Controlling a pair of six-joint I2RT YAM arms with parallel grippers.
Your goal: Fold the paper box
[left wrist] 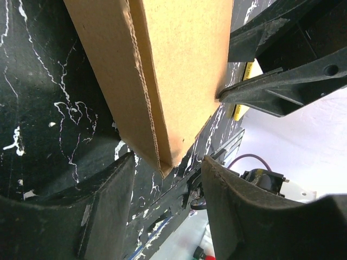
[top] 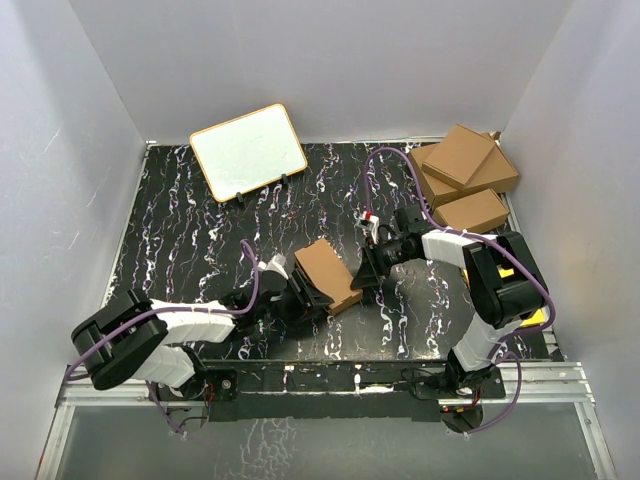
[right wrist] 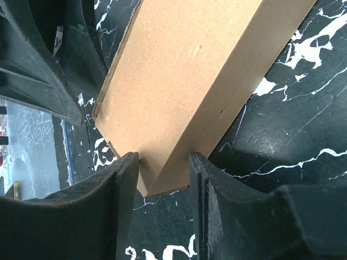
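Close up on the left wrist, two black fingers (left wrist: 103,216) stand apart with a corner of the box (left wrist: 179,65) poking down between them. There is a gap on both sides, so the left gripper (left wrist: 168,165) is spread around the cardboard, not gripping it. The right gripper (right wrist: 162,162) looks pinched onto another corner, with a finger snug against each face.

From overhead the box sits on the black marbled table (top: 200,220), about midway across and toward the near edge. Its long axis runs away from the arms and leans a little left. The left gripper meets it from the near left and the right gripper from the right side. Both are at its near end and equally close, so I'd say the next fold turns on the left one straddling that edge.

The grippers cover that end from above. I cannot tell whether the box lies flat or tipped, nor where its flaps are. A yellow sheet (left wrist: 245,108) peeks out behind the right gripper.
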